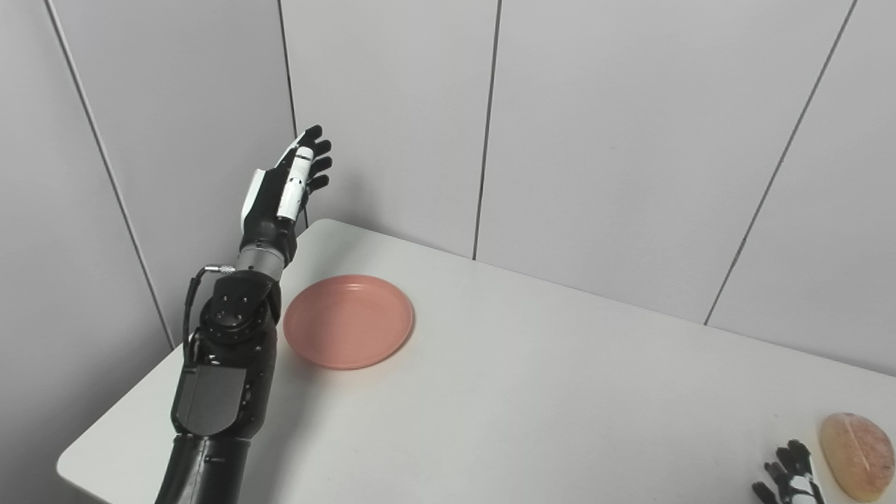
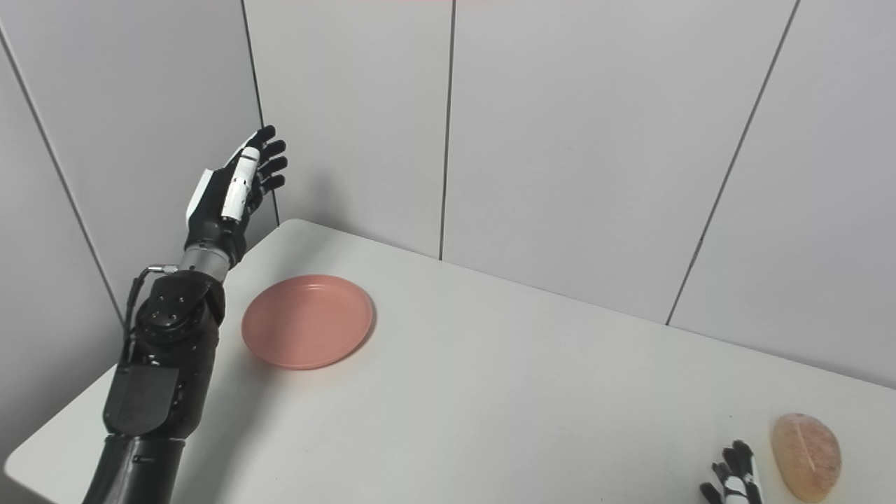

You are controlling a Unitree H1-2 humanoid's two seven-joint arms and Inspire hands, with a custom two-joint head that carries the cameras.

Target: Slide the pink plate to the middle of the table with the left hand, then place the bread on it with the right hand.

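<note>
Left hand (image 1: 283,183) raised, spread — plate (image 1: 348,320) untouched

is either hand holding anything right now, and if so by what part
Nothing is held. The left hand is raised, open and empty; the right hand's fingertips sit apart from the oval tan bread.

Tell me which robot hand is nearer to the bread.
The right robot hand: it sits just left of the bread, not touching. The left robot hand is raised far to the left, up and to the left of the pink plate.
</note>
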